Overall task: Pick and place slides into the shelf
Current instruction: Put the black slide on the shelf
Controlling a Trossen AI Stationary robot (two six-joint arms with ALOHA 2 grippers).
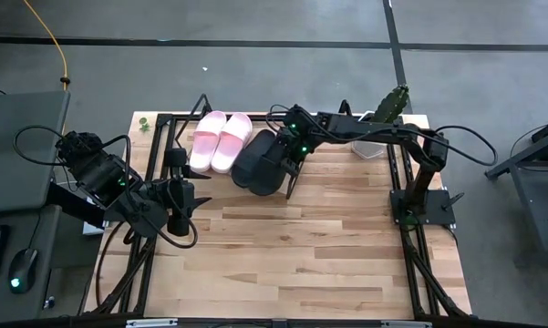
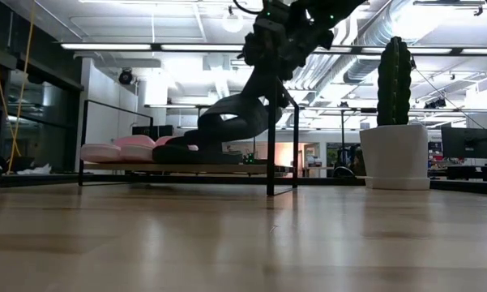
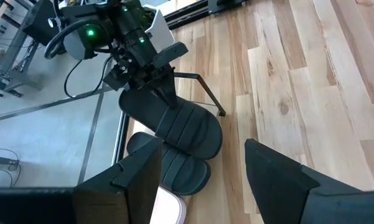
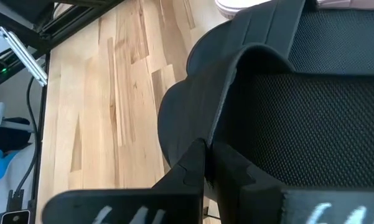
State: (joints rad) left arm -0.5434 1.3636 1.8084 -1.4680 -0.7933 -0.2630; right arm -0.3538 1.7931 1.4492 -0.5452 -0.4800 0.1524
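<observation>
Left gripper (image 1: 193, 202): fingers apart, empty, waiting near left edge.
Pink slides (image 1: 220, 139): both on shelf (image 1: 178, 137) at far edge.
Black slides: one (image 1: 250, 155) shelved; second (image 1: 272, 166) tilted, clamped in right gripper (image 1: 294, 157).
Remaining: seat the last slide.

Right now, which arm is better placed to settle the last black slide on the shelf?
The right. Its gripper is shut on the tilted black slide above the shelf, beside the other black slide. The left gripper waits open, off the shelf.
</observation>
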